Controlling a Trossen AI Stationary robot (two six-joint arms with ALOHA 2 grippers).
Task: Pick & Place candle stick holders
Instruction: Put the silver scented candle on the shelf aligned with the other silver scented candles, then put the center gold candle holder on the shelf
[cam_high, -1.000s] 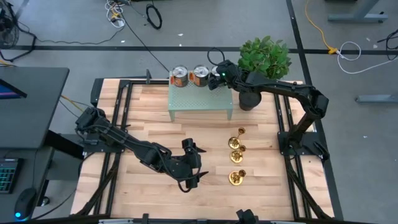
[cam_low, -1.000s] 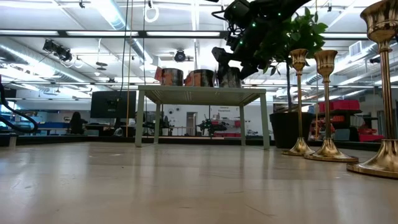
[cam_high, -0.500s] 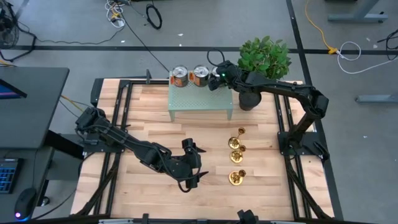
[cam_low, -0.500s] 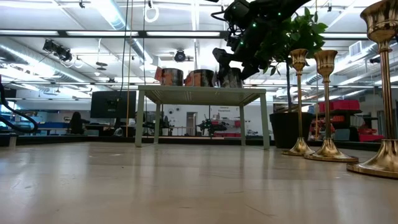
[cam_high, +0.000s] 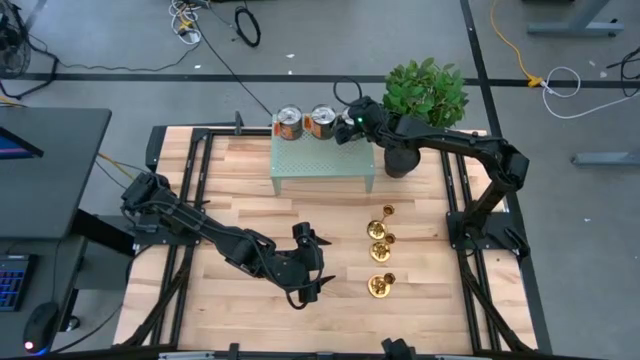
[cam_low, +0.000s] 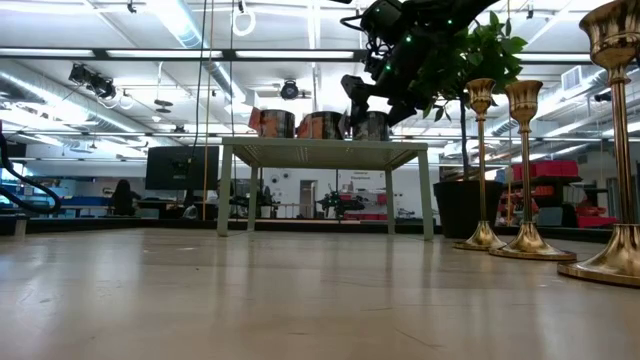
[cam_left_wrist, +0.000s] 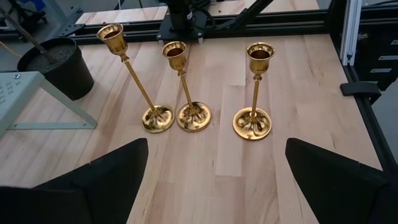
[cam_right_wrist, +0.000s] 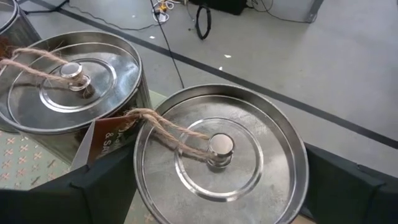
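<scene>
Three shiny gold candle stick holders stand upright on their round bases in a row on the wooden table, right of centre (cam_high: 385, 215) (cam_high: 378, 250) (cam_high: 380, 285). They also show in the left wrist view (cam_left_wrist: 155, 118) (cam_left_wrist: 193, 115) (cam_left_wrist: 252, 121). My left gripper (cam_high: 318, 262) is open and empty, well above the table, to the left of the row and pointing at it. My right gripper (cam_high: 345, 122) is open over the rightmost of three silver tins (cam_right_wrist: 217, 152) on a small green shelf (cam_high: 320, 165). Its fingers stand on either side of the tin's lid.
Two more tins (cam_high: 288, 122) (cam_high: 320, 120) stand on the shelf's far edge. A potted plant (cam_high: 422, 95) in a black pot (cam_high: 400, 160) stands right of the shelf, close to the right arm. Bare wood lies left of and in front of the shelf.
In the low view my right gripper has stayed at about the same height at the rightmost tin.
</scene>
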